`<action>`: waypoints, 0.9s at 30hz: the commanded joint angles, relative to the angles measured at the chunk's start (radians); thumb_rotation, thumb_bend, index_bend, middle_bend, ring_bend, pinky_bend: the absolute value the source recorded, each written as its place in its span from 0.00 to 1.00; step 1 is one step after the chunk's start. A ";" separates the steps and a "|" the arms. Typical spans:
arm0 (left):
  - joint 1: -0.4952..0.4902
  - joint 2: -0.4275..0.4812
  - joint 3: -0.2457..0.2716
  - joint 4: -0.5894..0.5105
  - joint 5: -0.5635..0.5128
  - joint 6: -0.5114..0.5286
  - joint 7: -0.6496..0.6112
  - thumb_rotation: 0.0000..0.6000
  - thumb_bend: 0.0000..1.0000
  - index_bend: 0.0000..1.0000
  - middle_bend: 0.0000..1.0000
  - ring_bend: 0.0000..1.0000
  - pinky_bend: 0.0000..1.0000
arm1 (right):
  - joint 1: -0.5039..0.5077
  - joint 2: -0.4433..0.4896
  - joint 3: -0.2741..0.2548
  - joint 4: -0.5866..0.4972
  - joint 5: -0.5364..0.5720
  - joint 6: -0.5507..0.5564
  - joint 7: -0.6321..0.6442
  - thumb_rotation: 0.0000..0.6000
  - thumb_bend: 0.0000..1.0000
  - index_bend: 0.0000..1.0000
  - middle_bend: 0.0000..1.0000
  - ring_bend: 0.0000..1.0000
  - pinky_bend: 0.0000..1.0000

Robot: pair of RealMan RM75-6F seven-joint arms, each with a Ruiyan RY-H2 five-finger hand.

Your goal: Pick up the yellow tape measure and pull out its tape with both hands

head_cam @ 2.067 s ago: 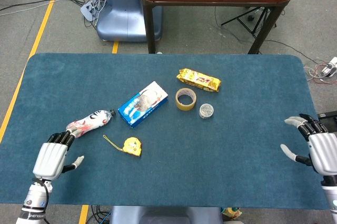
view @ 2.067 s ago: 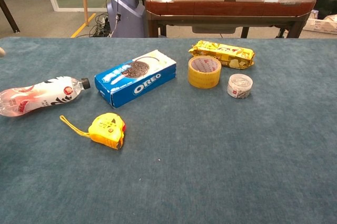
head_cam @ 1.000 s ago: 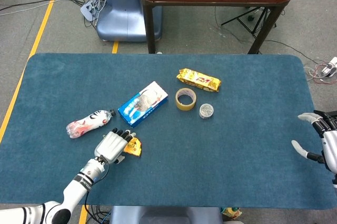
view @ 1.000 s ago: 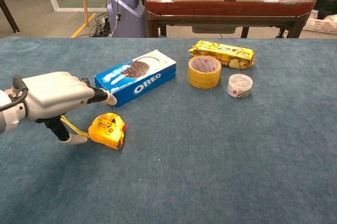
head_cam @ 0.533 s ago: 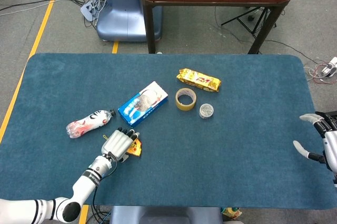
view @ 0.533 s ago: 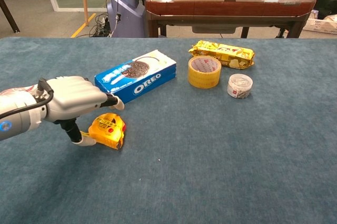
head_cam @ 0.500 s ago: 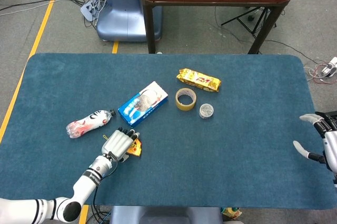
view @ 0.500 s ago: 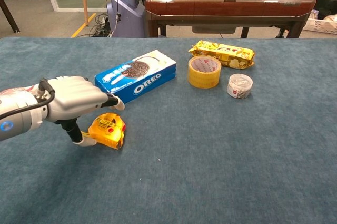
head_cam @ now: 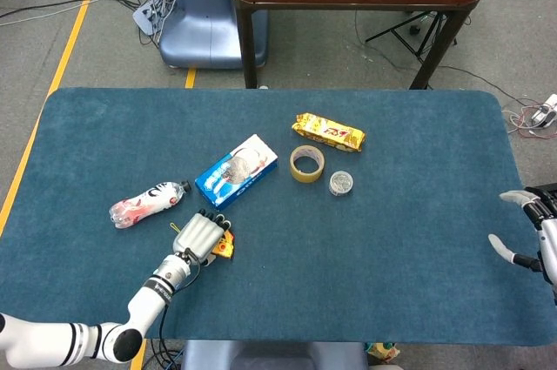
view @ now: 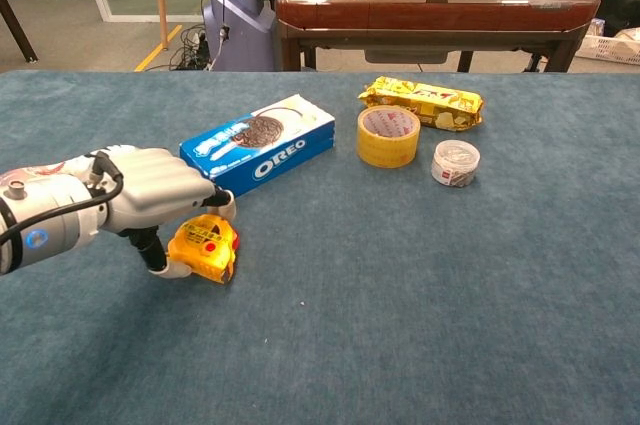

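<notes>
The yellow tape measure lies flat on the blue table, left of centre; the head view shows only its right end. My left hand reaches over its top and left side. The fingers stretch across the case's far edge, and the thumb touches its near-left side. The case still rests on the cloth and its strap's looped end shows left of the hand. In the head view the left hand covers most of the case. My right hand hovers at the table's right edge, fingers apart, holding nothing.
An Oreo box lies just behind the left hand and a plastic bottle to its left. A roll of tape, a small round tin and a yellow snack pack sit further back. A wooden table stands beyond.
My left hand has slid right and settled lower over the tape measure, covering part of its strap and bringing the thumb against the case. The right hand has drifted slightly right. The tape measure has not moved.
</notes>
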 commanded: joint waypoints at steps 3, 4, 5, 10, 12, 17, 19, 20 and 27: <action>-0.006 -0.011 0.003 0.027 0.014 -0.002 -0.048 1.00 0.25 0.31 0.32 0.31 0.25 | -0.001 -0.001 -0.001 0.002 0.001 -0.003 0.001 1.00 0.31 0.29 0.28 0.17 0.22; -0.006 -0.015 0.003 0.036 0.025 -0.003 -0.064 1.00 0.25 0.32 0.34 0.31 0.25 | -0.001 -0.001 -0.001 0.002 0.002 -0.003 0.000 1.00 0.31 0.29 0.28 0.17 0.22; -0.005 -0.018 0.004 0.046 0.037 -0.003 -0.080 1.00 0.25 0.35 0.36 0.31 0.25 | -0.001 -0.001 0.000 0.001 0.002 -0.003 0.000 1.00 0.31 0.29 0.28 0.17 0.22; 0.003 -0.015 -0.004 0.068 0.056 -0.027 -0.188 1.00 0.25 0.39 0.42 0.33 0.25 | 0.003 0.004 0.003 -0.011 -0.006 -0.002 -0.009 1.00 0.31 0.29 0.28 0.17 0.22; 0.011 -0.003 -0.011 0.070 0.070 -0.032 -0.243 1.00 0.25 0.41 0.43 0.35 0.26 | 0.010 0.006 0.004 -0.022 -0.016 -0.005 -0.018 1.00 0.31 0.29 0.28 0.17 0.22; 0.035 0.052 -0.030 0.039 0.097 -0.032 -0.365 1.00 0.25 0.41 0.44 0.37 0.26 | 0.044 0.005 0.010 -0.062 -0.052 -0.027 -0.061 1.00 0.31 0.29 0.28 0.17 0.22; 0.045 0.088 -0.042 0.008 0.104 -0.033 -0.418 1.00 0.25 0.41 0.44 0.37 0.27 | 0.065 0.004 0.014 -0.092 -0.065 -0.047 -0.088 1.00 0.31 0.29 0.28 0.16 0.22; 0.050 0.103 -0.047 -0.007 0.108 -0.031 -0.439 1.00 0.25 0.41 0.44 0.37 0.27 | 0.075 0.002 0.016 -0.106 -0.070 -0.057 -0.100 1.00 0.31 0.29 0.27 0.16 0.22; 0.073 0.215 -0.111 -0.148 0.091 -0.038 -0.609 1.00 0.25 0.41 0.44 0.37 0.29 | 0.171 -0.055 0.044 -0.232 -0.083 -0.151 -0.200 1.00 0.27 0.26 0.24 0.13 0.22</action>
